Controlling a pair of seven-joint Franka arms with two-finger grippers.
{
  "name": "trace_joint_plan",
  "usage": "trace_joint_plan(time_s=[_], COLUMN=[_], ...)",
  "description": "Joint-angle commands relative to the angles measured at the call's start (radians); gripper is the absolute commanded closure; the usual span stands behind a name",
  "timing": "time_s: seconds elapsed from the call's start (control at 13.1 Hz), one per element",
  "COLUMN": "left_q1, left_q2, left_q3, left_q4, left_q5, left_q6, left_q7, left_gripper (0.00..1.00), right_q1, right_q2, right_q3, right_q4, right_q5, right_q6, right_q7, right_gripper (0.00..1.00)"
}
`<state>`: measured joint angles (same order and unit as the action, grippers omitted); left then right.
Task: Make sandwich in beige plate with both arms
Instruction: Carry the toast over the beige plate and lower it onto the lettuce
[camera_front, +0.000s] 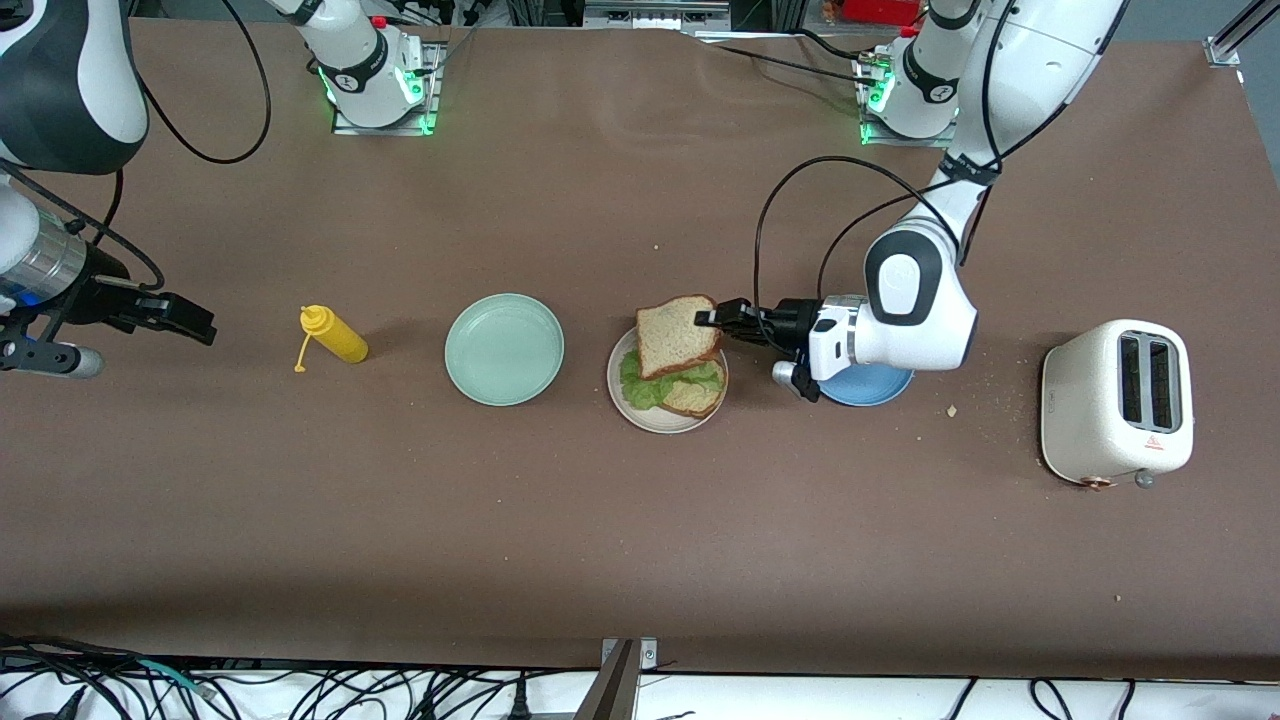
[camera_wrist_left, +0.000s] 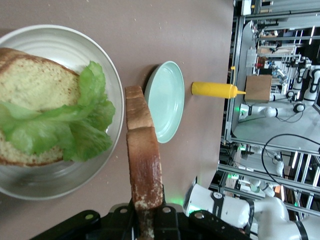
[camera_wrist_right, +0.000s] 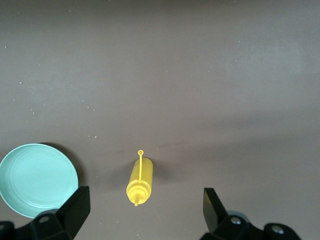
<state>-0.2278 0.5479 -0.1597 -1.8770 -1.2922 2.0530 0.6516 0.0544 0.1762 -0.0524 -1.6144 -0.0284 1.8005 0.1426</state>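
In the middle of the front view, the beige plate (camera_front: 640, 412) already holds bread and lettuce (camera_front: 655, 386); the left gripper (camera_front: 712, 318) grips the top slice (camera_front: 677, 334) above it, still to place. The right gripper (camera_front: 190, 322) waits open.

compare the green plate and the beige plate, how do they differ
The green plate is mint coloured and holds nothing; the beige plate is off-white and holds a bread slice topped with lettuce. The left gripper holds a second slice over the beige plate; nothing hangs over the green plate. Both are round, shallow and sit side by side.
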Motion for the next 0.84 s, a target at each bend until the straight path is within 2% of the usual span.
trace_joint_plan(time_s=[0.0, 0.23, 0.3, 0.38, 0.46, 0.76], left_q1=[-0.021, -0.021, -0.015, -0.012, -0.013, -0.012], left_q2=[0.013, 0.038, 0.040, 0.038, 0.040, 0.038], left_q3=[0.003, 0.003, 0.003, 0.005, 0.005, 0.005], left_q4=[-0.004, 0.004, 0.004, 0.006, 0.006, -0.007], left_q5=[-0.059, -0.079, -0.081, -0.076, -0.076, -0.065], left_q6=[0.032, 0.032, 0.032, 0.032, 0.047, 0.168], left_q7=[0.058, 0.065, 0.065, 0.065, 0.065, 0.057], left_gripper=[1.00, 1.00, 0.74, 0.32, 0.00, 0.00], right_q1=[-0.002, -0.002, -0.002, -0.002, -0.002, -0.002], right_q2=[-0.021, -0.021, -0.021, -0.021, -0.021, -0.021], right_q3=[0.008, 0.008, 0.008, 0.008, 0.008, 0.008], right_q4=[-0.022, -0.022, -0.022, -0.022, -0.024, -0.024], right_q5=[-0.021, -0.021, -0.021, -0.021, -0.021, -0.021], right_q6=[0.008, 0.008, 0.008, 0.008, 0.008, 0.005], right_q7=[0.014, 0.014, 0.014, 0.014, 0.014, 0.014], right_gripper=[0.00, 0.00, 0.00, 0.00, 0.00, 0.00])
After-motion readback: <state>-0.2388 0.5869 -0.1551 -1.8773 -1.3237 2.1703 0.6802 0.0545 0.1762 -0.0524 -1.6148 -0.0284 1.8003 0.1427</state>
